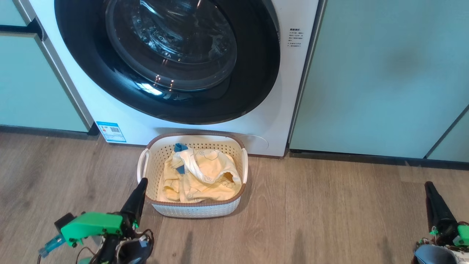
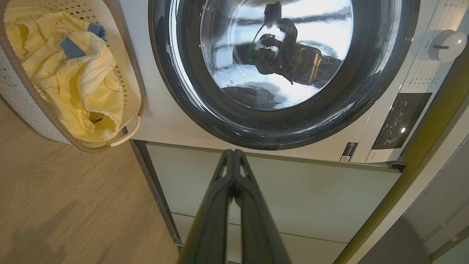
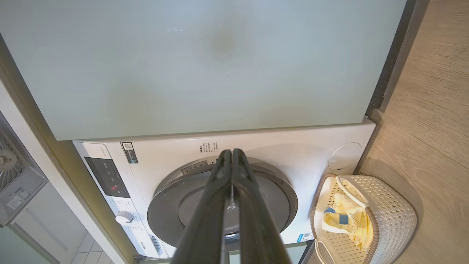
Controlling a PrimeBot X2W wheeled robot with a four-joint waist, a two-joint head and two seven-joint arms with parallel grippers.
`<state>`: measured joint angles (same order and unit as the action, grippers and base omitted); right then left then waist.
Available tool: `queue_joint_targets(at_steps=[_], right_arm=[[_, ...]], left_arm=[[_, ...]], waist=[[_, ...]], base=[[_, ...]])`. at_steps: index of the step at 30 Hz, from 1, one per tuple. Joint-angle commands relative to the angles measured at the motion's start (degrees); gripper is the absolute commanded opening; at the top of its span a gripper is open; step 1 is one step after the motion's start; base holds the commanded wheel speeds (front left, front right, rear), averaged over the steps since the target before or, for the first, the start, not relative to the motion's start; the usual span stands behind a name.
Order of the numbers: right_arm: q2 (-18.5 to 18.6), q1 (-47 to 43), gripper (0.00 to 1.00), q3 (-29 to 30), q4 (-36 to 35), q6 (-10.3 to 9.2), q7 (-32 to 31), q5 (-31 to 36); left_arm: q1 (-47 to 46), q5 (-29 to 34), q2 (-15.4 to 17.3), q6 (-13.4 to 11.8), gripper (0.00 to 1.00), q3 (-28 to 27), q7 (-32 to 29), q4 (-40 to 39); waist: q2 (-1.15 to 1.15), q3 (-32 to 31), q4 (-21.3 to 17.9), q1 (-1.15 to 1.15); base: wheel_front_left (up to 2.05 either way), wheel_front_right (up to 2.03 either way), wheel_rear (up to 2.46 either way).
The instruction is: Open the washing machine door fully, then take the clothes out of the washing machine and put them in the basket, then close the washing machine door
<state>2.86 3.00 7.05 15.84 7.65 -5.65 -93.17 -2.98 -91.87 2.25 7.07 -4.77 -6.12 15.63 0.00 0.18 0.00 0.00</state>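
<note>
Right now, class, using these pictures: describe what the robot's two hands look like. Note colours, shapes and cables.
The left hand has two long, dark, tapering fingers on a bright green housing, with a pale blue plug and loose black cables. The right hand has the same dark fingers, a green base and thin wires.

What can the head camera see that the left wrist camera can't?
Head view: the right tool, shut, and the blue label low on the machine's front. Left wrist view: the white dial and dark control panel. Both: the left tool, shut, the closed washing machine door, and the clothes lying in the basket.
</note>
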Motion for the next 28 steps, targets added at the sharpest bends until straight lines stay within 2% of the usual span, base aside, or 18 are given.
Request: queue_joint_targets(at_steps=[1,28], right_arm=[[0.36,3.14,0.0,-0.97,-1.84,-0.16,-0.48,0.64],[0.25,3.16,0.0,-0.8,-1.83,-0.16,-0.61,0.78]], left_arm=[[-3.21,-0.3,0.63,0.42,0.0,-1.74,-0.36,-1.58],[-3.21,-0.3,0.63,0.42,0.0,-1.74,-0.36,-1.58]], waist=[[0.0,0.0,0.0,0.0],[0.0,0.0,0.0,0.0]], base=[[0.0,0.0,0.0],[0.0,0.0,0.0]])
